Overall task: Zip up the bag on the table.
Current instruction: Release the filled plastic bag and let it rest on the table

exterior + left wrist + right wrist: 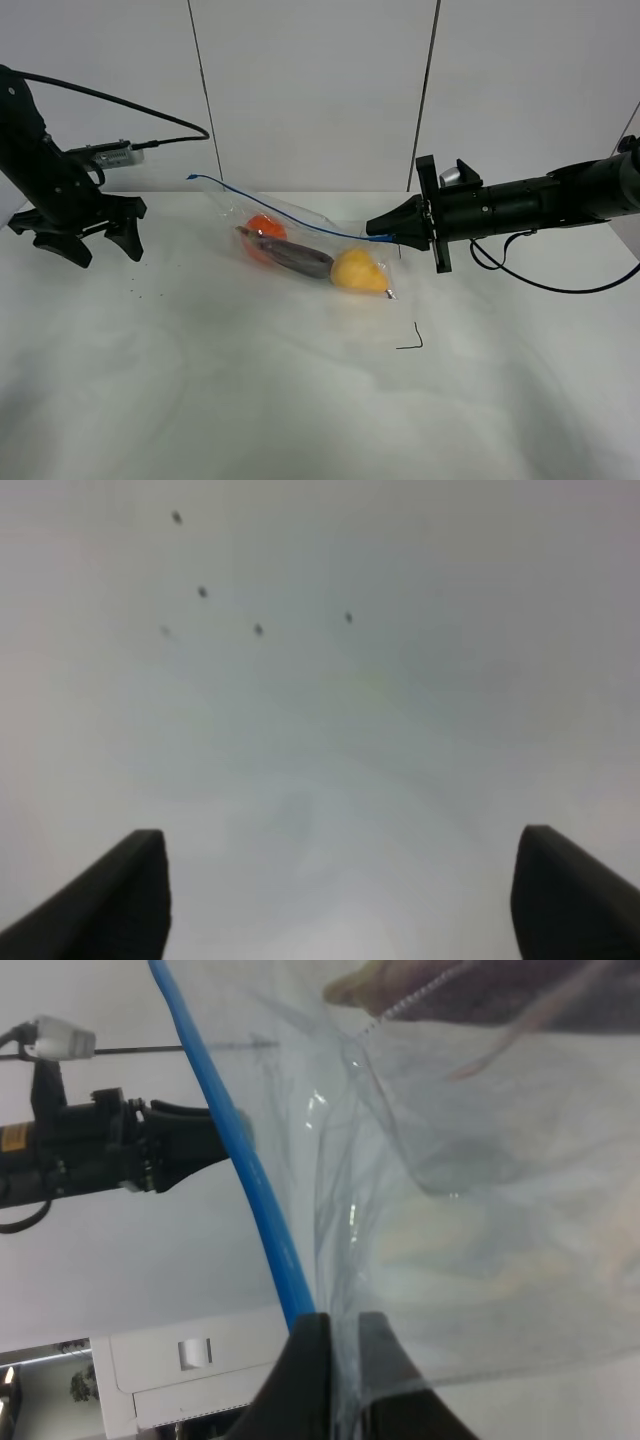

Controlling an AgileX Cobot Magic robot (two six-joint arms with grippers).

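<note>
I see bag (300,248) near middle of counter (250,400), with orange (265,227), eggplant (296,261) and pear (358,272) inside. Right end effector (340,1336) pinched narrow on blue zipper strip (250,1180) at bag's right end. Left end effector (103,248) spread wide, holding nothing, well apart from bag, above dark specks (258,629).

A blue zipper strip (280,212) is being shown on the clear bag (312,233); an orange-hued orange (265,228), dark purple eggplant (297,261) and yellow pear (358,272) are being seen through it. The white bench (300,400) is being dotted by dark specks (202,592).
</note>
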